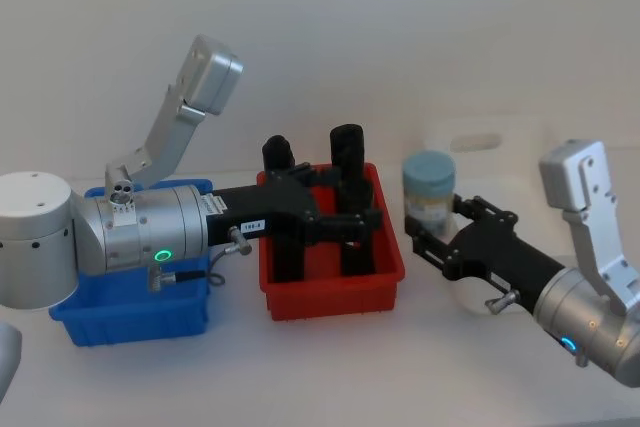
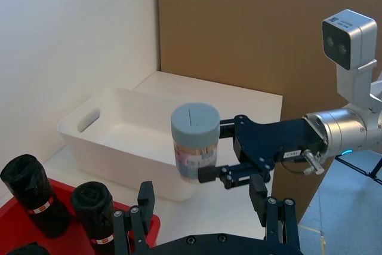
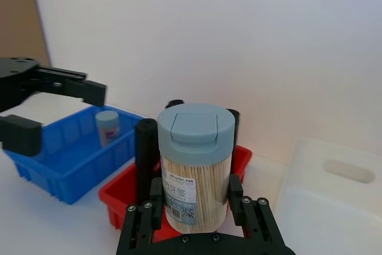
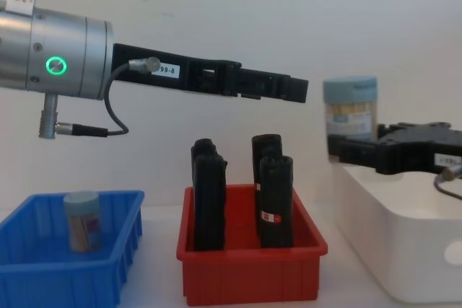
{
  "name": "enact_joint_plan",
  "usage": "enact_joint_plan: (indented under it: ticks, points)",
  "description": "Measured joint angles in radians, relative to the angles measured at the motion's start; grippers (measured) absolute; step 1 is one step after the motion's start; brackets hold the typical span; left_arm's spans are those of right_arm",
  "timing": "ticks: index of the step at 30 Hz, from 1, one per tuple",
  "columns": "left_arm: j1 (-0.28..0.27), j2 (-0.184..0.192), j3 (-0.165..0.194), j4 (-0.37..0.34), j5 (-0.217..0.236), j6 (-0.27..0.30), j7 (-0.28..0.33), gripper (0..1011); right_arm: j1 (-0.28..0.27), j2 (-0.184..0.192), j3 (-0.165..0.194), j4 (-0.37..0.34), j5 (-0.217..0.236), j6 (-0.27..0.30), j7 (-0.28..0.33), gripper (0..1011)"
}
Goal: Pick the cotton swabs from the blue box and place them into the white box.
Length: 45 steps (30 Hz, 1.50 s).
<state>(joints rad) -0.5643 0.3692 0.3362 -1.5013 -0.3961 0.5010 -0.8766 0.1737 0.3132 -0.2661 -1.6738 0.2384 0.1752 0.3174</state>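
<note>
My right fingers (image 2: pixel 224 174) are pinching the clear pale-blue-lidded cotton swab jar (image 1: pixel 430 192) at its label band. It's upright, in the air at 3 o'clock of the red plastic bin (image 1: pixel 335 287). Probably light, rigid and slick: squeeze the wall, not the lid (image 3: pixel 194 126). Forearm comes in from 4 o'clock. My left fingers (image 3: pixel 65 86) are spread and empty above that bin. The large white plastic tub (image 2: pixel 119 159) is just beyond the jar at 12 o'clock.

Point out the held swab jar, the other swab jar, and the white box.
Held swab jar (image 3: pixel 194 195): right wrist view, labelled body.
Other swab jar (image 4: pixel 81 225): chest view, clear body.
White box (image 2: pixel 125 162): left wrist view, outer side wall.
</note>
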Motion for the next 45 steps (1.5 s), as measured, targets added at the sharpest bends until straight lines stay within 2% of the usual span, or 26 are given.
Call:
enact_joint_plan:
  ticks: [12,16,22,24,32,33,37,45]
  points:
    - [0.0,0.0,0.0,0.0,0.0,0.0,0.0,1004,0.001,0.025,0.041,0.038,0.016,-0.008,-0.109,635]
    - [0.0,0.0,0.0,0.0,0.0,0.0,0.0,1004,0.026,0.024,0.055,0.088,0.016,-0.01,-0.15,636]
    - [0.0,0.0,0.0,0.0,0.0,0.0,0.0,1004,0.071,0.015,0.064,0.17,0.01,-0.007,-0.174,636]
    - [0.0,0.0,0.0,0.0,0.0,0.0,0.0,1004,0.091,0.01,0.067,0.208,0.007,-0.008,-0.178,659]
    - [0.0,0.0,0.0,0.0,0.0,0.0,0.0,1004,0.146,-0.005,0.072,0.309,-0.001,-0.025,-0.175,897]
    - [0.0,0.0,0.0,0.0,0.0,0.0,0.0,1004,0.149,-0.006,0.072,0.315,-0.002,-0.027,-0.175,897]
    - [0.0,0.0,0.0,0.0,0.0,0.0,0.0,1004,0.162,-0.01,0.073,0.339,-0.003,-0.042,-0.17,1001]
    - [0.0,0.0,0.0,0.0,0.0,0.0,0.0,1004,0.174,-0.015,0.075,0.359,-0.003,-0.099,-0.166,1001]
